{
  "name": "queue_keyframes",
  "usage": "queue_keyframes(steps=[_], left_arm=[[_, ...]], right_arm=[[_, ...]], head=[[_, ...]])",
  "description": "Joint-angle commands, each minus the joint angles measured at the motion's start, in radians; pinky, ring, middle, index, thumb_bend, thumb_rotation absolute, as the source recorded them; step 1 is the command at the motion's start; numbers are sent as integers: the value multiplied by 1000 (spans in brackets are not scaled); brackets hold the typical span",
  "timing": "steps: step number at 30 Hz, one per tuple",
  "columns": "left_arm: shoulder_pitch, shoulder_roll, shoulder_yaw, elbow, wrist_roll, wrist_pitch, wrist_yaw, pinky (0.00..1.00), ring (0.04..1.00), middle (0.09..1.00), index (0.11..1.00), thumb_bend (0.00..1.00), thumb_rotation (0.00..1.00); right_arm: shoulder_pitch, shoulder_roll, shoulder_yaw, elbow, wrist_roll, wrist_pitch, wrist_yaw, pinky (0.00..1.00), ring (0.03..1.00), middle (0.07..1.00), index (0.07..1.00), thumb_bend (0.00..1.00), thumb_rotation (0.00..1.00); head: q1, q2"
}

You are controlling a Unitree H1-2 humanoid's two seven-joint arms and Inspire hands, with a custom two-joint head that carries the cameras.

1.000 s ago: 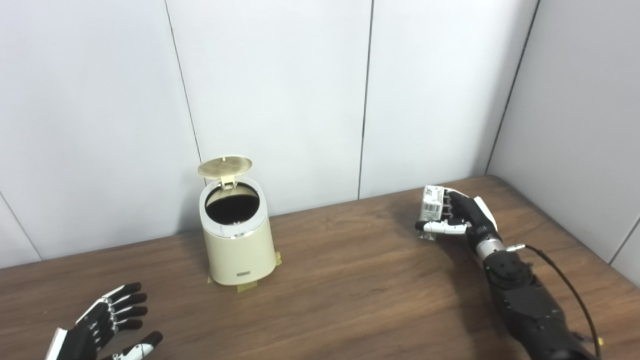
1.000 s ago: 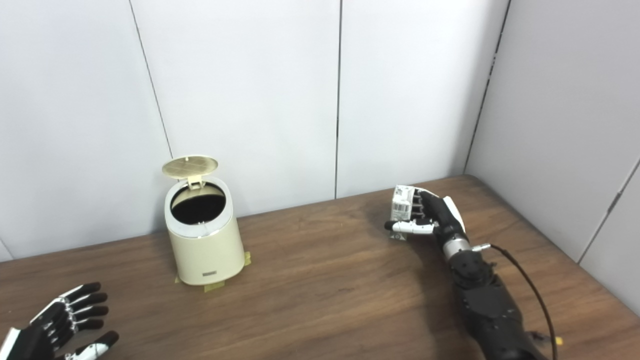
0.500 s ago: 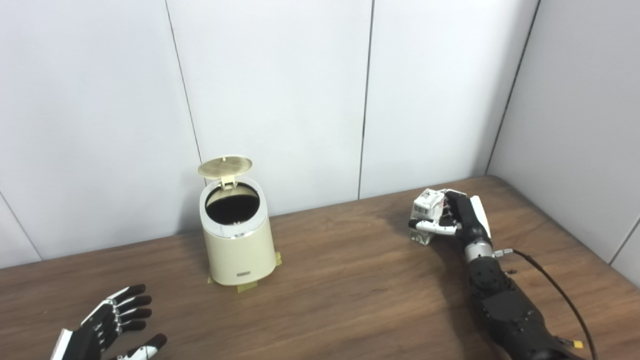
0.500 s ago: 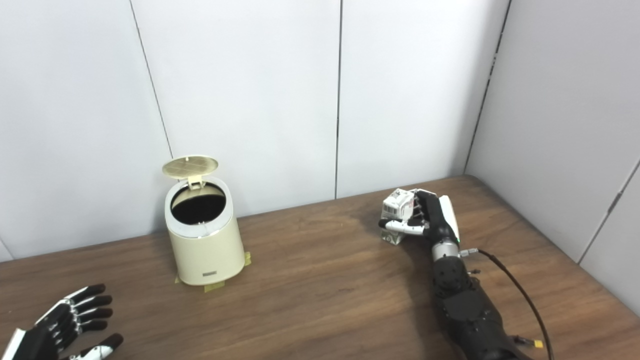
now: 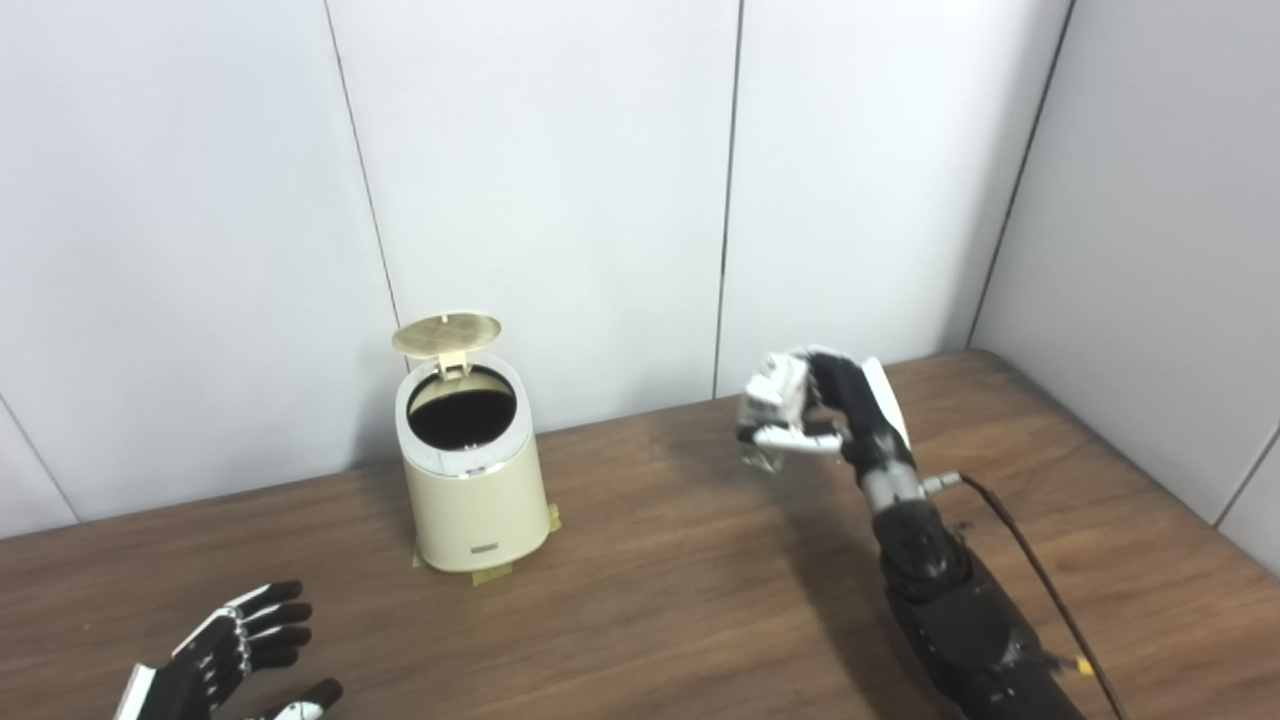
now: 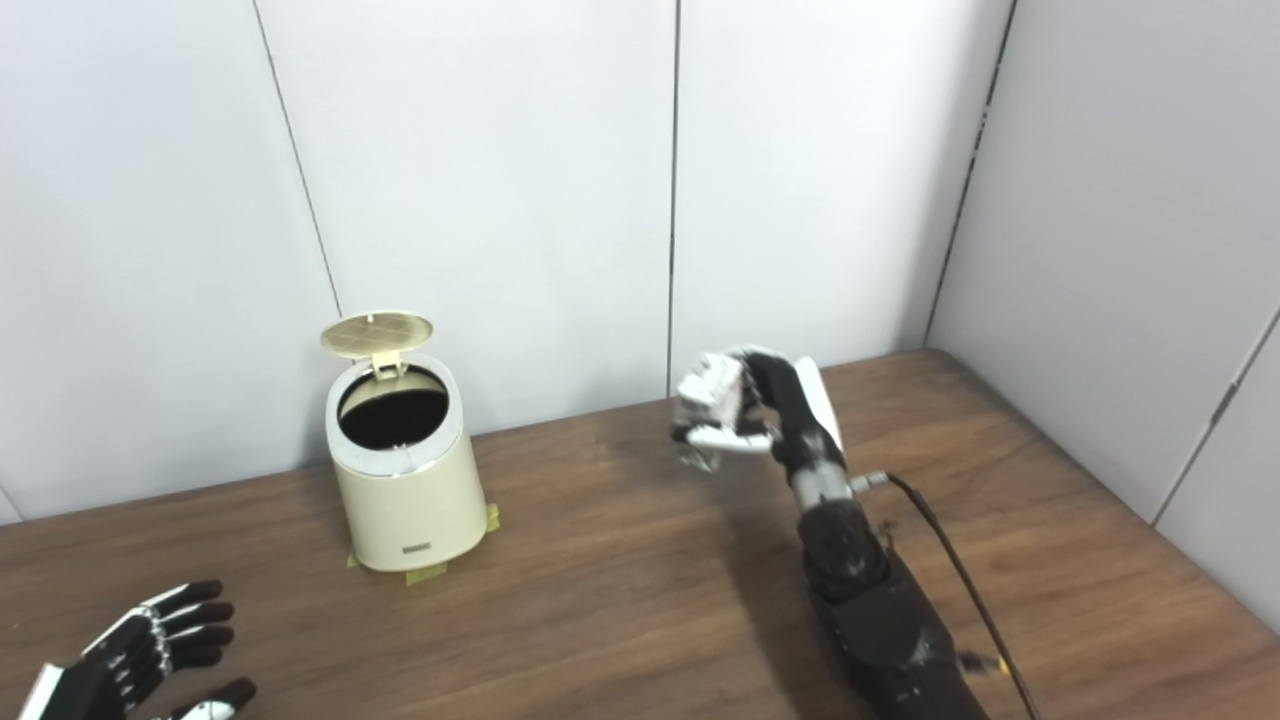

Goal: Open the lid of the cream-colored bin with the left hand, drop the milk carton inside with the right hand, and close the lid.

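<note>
ITEM: milk carton [image 5: 772,395], small, white. Loc: clasped in right hand [image 5: 815,410], fingers [image 5: 790,437] wrapped round it, carried clear above the worktop [image 5: 700,560], well right of the bin. Carton looks blurred; exact tilt can't be told.

ITEM: cream-colored bin [image 5: 472,470], upright near back wall, taped down at base. Lid [image 5: 446,334] up on rear hinge, mouth open and dark.

ITEM: left hand [image 5: 225,655], low at near-left edge, fingers spread, grasping nothing, well apart from bin.

RISKS (judgement):
- Lid stands unsupported; if it isn't latched it may drop before carton arrives, blocking the mouth.
- Mouth narrow vs. carton; release off-centre or too early = carton strikes rim, bounces onto worktop.
- Raised lid sits behind the opening; approach too far back or too high could knock it shut.
- Grip seems partial; carton may slip in transit.

SURROUNDS: bare worktop btwn hand and bin, nothing in path. Cable [image 5: 1040,590] trails along right arm, no snag seen.
</note>
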Motion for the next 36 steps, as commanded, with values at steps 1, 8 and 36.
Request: queue_keyframes(steps=[1, 8, 36], left_arm=[[-40, -3, -3, -8, 11, -35, 17, 675, 702, 740, 771, 710, 0], [-42, -29, -14, -14, 38, -17, 35, 668, 697, 734, 767, 730, 35], [-50, -134, -71, 0, 81, -20, 99, 610, 702, 746, 777, 729, 77]], right_arm=[[-76, 7, 6, -67, 1, 5, 18, 321, 403, 487, 528, 517, 0], [-131, 77, 31, -108, -10, 3, 48, 298, 396, 488, 519, 518, 0], [-311, 275, 157, 9, -68, 27, 119, 295, 384, 485, 549, 511, 0]], head=[[12, -1], [87, -14], [306, -22]])
